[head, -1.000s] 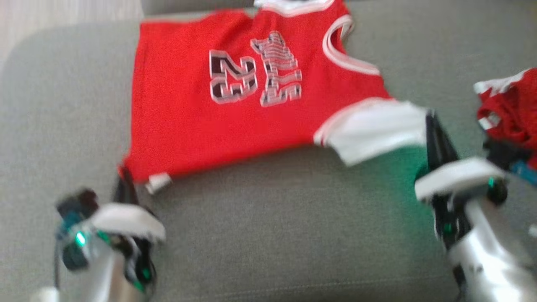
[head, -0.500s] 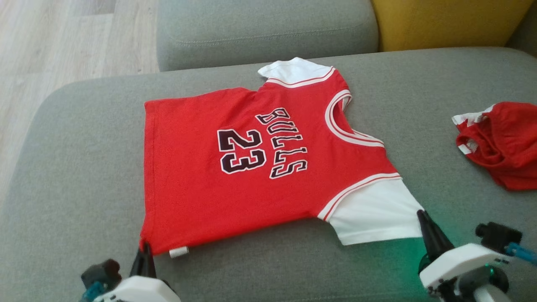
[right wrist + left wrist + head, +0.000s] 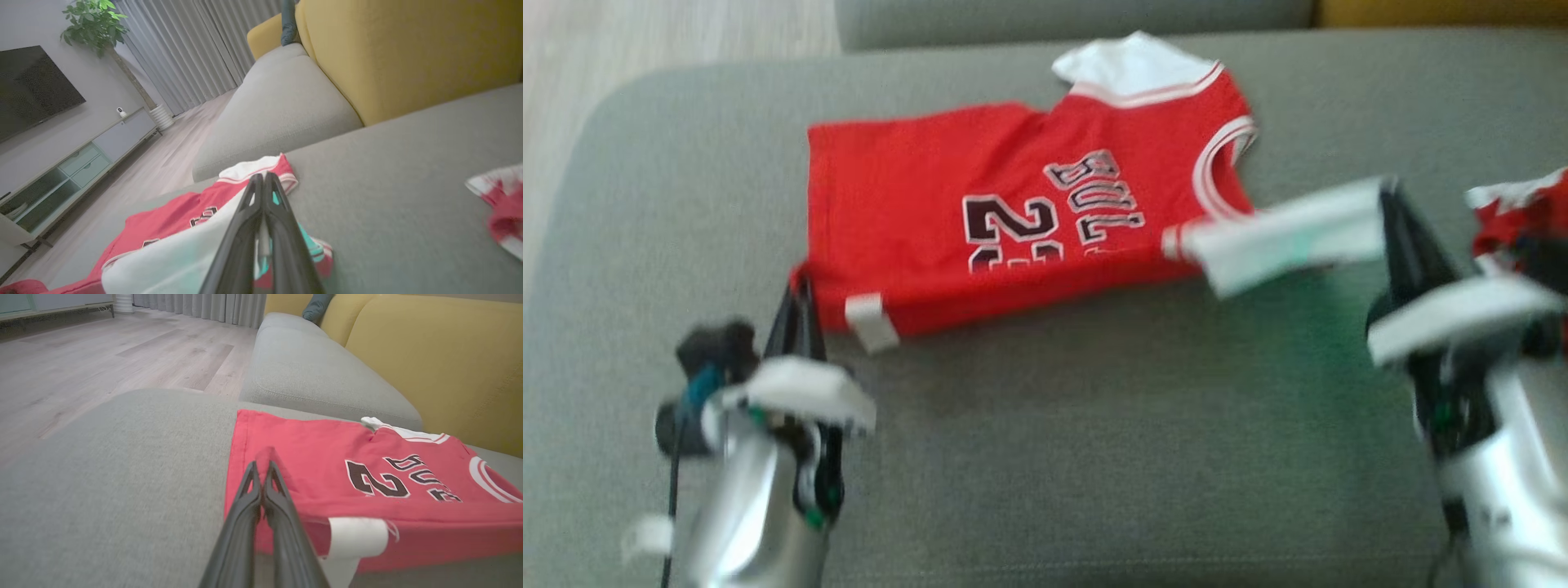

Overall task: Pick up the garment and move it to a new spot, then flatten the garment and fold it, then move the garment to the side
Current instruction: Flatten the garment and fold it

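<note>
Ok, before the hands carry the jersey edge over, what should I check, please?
1. The left hand is shut on the red jersey hem corner: ok.
2. The right hand is shut on the near white sleeve: ok.
3. Held edge level between both hands: cannot tell, the head view is blurred.
4. The far white sleeve lies flat on the grey sofa cushion: ok.
5. The second red garment lies apart from the red jersey: ok.
</note>
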Motion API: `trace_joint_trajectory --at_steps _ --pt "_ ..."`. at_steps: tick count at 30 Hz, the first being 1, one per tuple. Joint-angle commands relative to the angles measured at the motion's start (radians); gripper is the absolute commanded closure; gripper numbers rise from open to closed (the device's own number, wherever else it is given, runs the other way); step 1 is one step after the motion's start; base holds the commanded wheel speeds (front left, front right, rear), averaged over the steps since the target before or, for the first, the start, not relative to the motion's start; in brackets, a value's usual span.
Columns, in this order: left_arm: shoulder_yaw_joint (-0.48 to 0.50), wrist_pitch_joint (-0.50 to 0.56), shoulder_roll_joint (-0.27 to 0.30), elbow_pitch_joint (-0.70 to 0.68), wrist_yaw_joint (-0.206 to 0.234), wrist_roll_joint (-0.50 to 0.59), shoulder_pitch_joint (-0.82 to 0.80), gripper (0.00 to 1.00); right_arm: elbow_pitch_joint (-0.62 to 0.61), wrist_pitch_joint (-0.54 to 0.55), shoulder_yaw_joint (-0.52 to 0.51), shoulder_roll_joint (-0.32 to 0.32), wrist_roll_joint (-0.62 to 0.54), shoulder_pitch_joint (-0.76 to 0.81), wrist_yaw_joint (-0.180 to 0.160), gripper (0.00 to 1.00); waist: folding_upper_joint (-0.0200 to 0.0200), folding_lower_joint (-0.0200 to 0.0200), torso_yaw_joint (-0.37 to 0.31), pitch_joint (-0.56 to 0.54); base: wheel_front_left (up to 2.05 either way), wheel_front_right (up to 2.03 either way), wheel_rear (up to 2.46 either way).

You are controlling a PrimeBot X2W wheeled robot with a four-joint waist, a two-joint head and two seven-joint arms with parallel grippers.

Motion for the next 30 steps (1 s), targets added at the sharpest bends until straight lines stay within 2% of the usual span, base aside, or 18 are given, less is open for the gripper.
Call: trace_joint_trajectory --at_steps 1,10,15,16,17,23,27,30 --pt "0.025 -0.006 0.019 -0.006 -0.004 0.017 -0.072 1.0 -0.005 0.0 0.006 -0.003 -0.01 -0.067 0.006 1.0 0.0 0.0001 0.023 0.059 0.0 0.0 0.0" --pt "-0.005 -0.006 0.019 0.181 -0.011 0.039 -0.328 1.0 0.243 -0.059 0.016 0.019 -0.102 -0.338 0.006 1.0 0.0 0.0001 0.06 0.198 0.0 0.0 0.0" --pt "-0.031 -0.006 0.019 0.235 -0.003 0.047 -0.406 1.0 0.365 -0.109 0.016 0.033 -0.138 -0.429 0.006 1.0 0.0 0.0001 0.069 0.241 0.0 0.0 0.0" --pt "-0.033 -0.006 0.019 0.25 0.003 0.046 -0.418 0.75 0.394 -0.126 0.009 0.039 -0.142 -0.448 0.006 0.99 0.0 0.0001 0.069 0.248 0.0 0.0 0.0" --pt "-0.033 -0.006 0.019 0.261 0.008 0.041 -0.428 0.0 0.418 -0.147 0.004 0.047 -0.145 -0.465 0.006 0.0 0.0 0.0001 0.068 0.254 0.0 0.0 0.0" --pt "-0.007 -0.006 0.019 0.175 0.031 0.005 -0.375 0.0 0.468 -0.26 0.044 0.048 -0.152 -0.468 0.006 0.0 0.0 0.0001 0.061 0.257 0.0 0.0 0.0" --pt "0.009 -0.006 0.019 0.1 0.041 -0.035 -0.266 0.0 0.489 -0.277 0.075 0.029 -0.142 -0.391 0.006 0.0 0.0 0.0001 0.058 0.231 0.0 0.0 0.0" --pt "-0.015 -0.006 0.019 0.102 0.033 -0.076 -0.198 0.0 0.523 -0.279 0.107 0.016 -0.142 -0.327 0.006 0.0 0.0 0.0001 0.063 0.207 0.0 0.0 0.0"
